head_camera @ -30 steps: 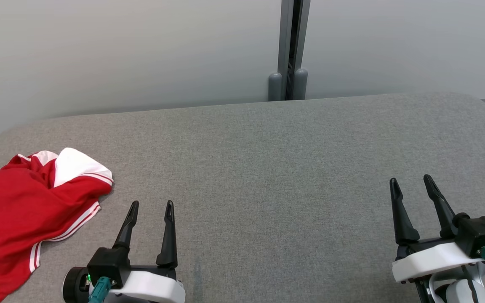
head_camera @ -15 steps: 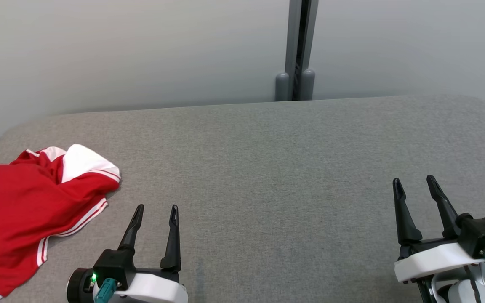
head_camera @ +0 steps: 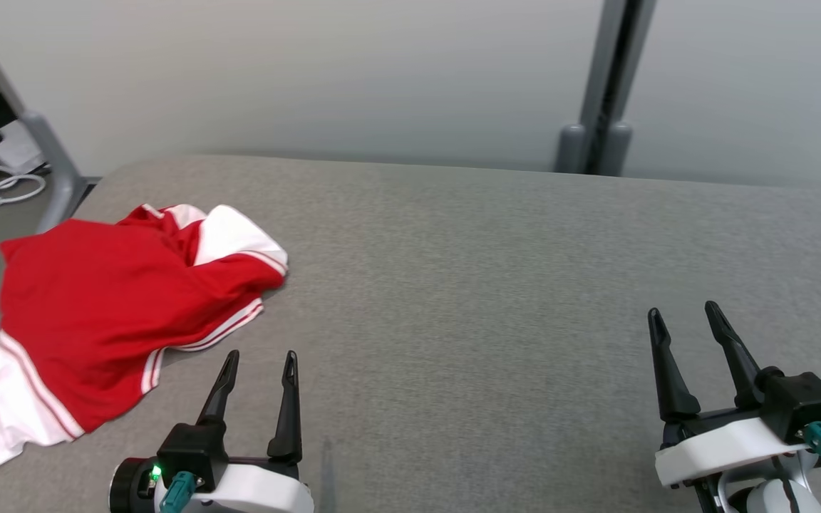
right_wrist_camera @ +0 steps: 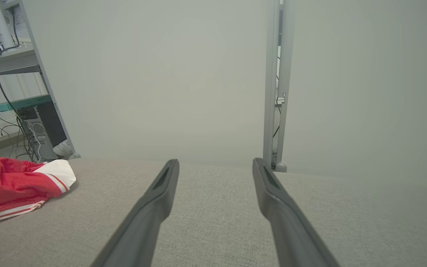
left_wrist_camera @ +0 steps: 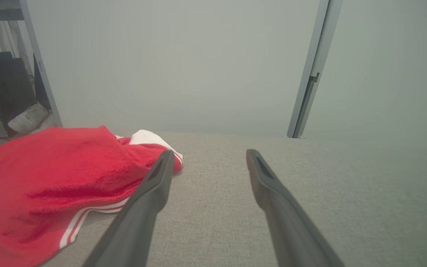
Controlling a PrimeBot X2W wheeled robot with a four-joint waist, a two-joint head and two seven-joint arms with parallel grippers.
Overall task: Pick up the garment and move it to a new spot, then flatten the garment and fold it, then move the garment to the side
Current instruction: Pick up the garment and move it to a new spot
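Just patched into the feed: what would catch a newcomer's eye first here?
The crumpled red and white garment stands out, lying at the left end of the grey table. Next come the left gripper, just right of the garment's near hem, and the right gripper, far off to the right, both with jaws open and holding nothing.

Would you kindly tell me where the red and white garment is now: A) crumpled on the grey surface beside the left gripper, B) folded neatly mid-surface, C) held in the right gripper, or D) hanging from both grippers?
A: the garment lies crumpled on the grey surface, left of the open left gripper.
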